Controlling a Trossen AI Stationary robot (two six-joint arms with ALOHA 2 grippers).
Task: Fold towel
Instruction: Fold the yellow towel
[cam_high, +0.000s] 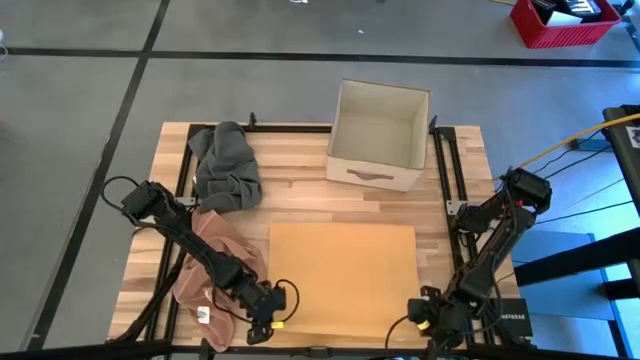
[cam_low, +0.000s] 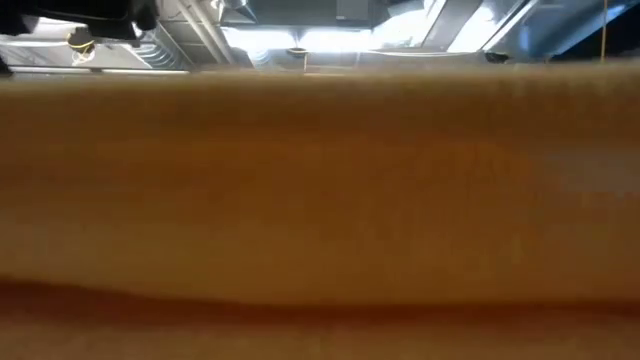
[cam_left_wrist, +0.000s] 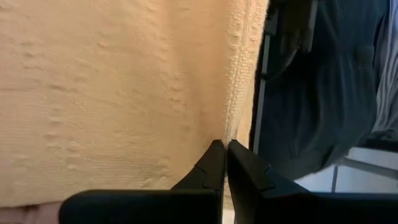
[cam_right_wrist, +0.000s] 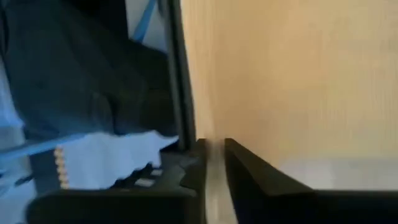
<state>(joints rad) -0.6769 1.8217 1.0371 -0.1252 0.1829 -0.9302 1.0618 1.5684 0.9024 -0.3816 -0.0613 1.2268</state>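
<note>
On a wooden table (cam_high: 300, 195), a pink cloth (cam_high: 205, 265) and a grey cloth (cam_high: 226, 165) lie bunched at left beside the tan towel (cam_high: 342, 278), spread flat near the front edge. The left gripper (cam_high: 262, 323), fingers pressed together, pinches the towel's near left corner. A white open box (cam_high: 378, 135) stands behind the towel. At the near right corner, the right gripper (cam_high: 432, 322) shows its fingers slightly parted over the hem.

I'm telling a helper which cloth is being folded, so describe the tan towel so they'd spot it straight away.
On the wooden table, in front of the open white box, the tan towel lies flat as a neat rectangle. Unlike the crumpled grey cloth and bunched pink cloth beside it, it is smooth.
</note>
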